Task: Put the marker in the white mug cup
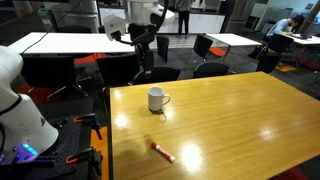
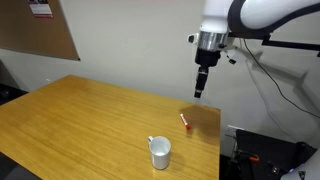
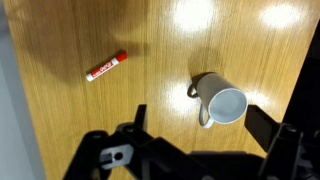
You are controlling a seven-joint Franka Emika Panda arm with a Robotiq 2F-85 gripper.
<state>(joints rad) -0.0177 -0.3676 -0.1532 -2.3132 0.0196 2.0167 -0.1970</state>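
Note:
The red marker [image 1: 162,151] lies flat on the wooden table [image 1: 240,120] near its front edge. It also shows in an exterior view [image 2: 185,121] and in the wrist view [image 3: 107,67]. The white mug cup [image 1: 157,99] stands upright with its mouth open, apart from the marker, and shows in an exterior view [image 2: 160,152] and the wrist view [image 3: 225,105]. My gripper [image 1: 147,66] hangs high above the table, open and empty. It also shows in an exterior view [image 2: 201,88] and, with both fingers spread, in the wrist view [image 3: 200,122].
A white robot base [image 1: 20,110] stands left of the table. Dark chairs [image 1: 205,47] and white tables [image 1: 60,42] stand behind. A corkboard [image 2: 40,30] hangs on the wall. Cables and equipment [image 2: 265,150] sit past the table's far end.

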